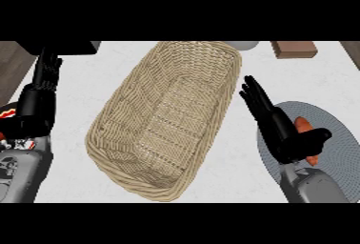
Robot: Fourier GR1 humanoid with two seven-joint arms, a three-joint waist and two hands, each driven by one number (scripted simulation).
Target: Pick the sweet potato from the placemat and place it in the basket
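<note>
The orange sweet potato (305, 125) lies on the round grey placemat (337, 138) at the right of the counter, and my right hand partly hides it. My right hand (280, 129) hovers over the placemat's left side with its fingers straight and pointing away from me. Its thumb reaches across the sweet potato's middle, and nothing is gripped. A long woven basket (166, 119) with nothing inside it fills the centre, just left of that hand. My left hand (41, 93) rests open at the left edge, fingers up.
A brown block (294, 48) sits at the far right corner and a pale rounded object (245, 45) stands behind the basket. A dark box (63, 47) is at the far left. White counter shows between the basket and each hand.
</note>
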